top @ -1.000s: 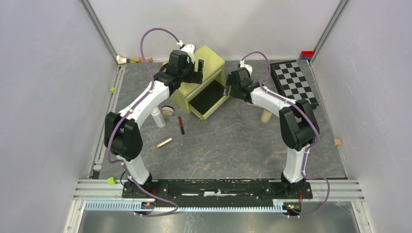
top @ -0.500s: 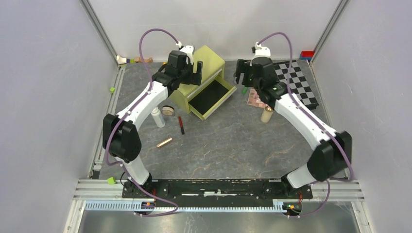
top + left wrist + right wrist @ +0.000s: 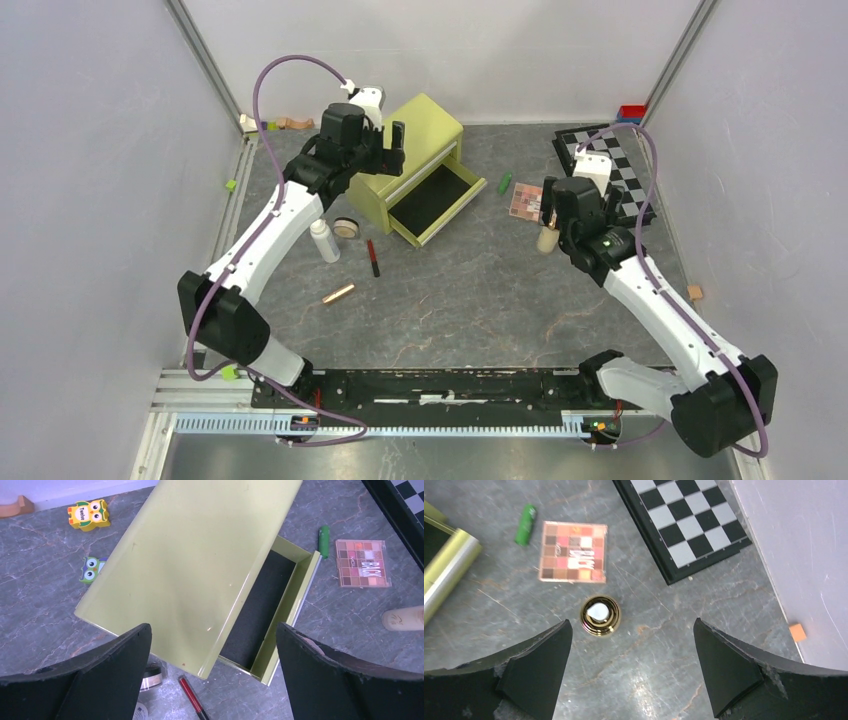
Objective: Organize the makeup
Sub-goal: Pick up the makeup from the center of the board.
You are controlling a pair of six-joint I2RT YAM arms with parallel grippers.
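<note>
A yellow owl toy block (image 3: 89, 514) carries the word "Twelve". The eyeshadow palette (image 3: 363, 563) shows the word "BACK" across its middle.

Pink-brown eyeshadow palette (image 3: 573, 552) flat beside green stick (image 3: 526, 524); gold-topped bottle (image 3: 600, 615) upright.

Our two arms (image 3: 270, 220) wore white shells over black joints, each trailing a looping purple cable (image 3: 262, 85) from the wrist. Black base plates (image 3: 280, 390) sat bolted on a silver rail (image 3: 190, 385). The left end effector (image 3: 212, 630) and right end effector (image 3: 633, 622) had matte black, wedge-shaped fingers (image 3: 100, 680).
</note>
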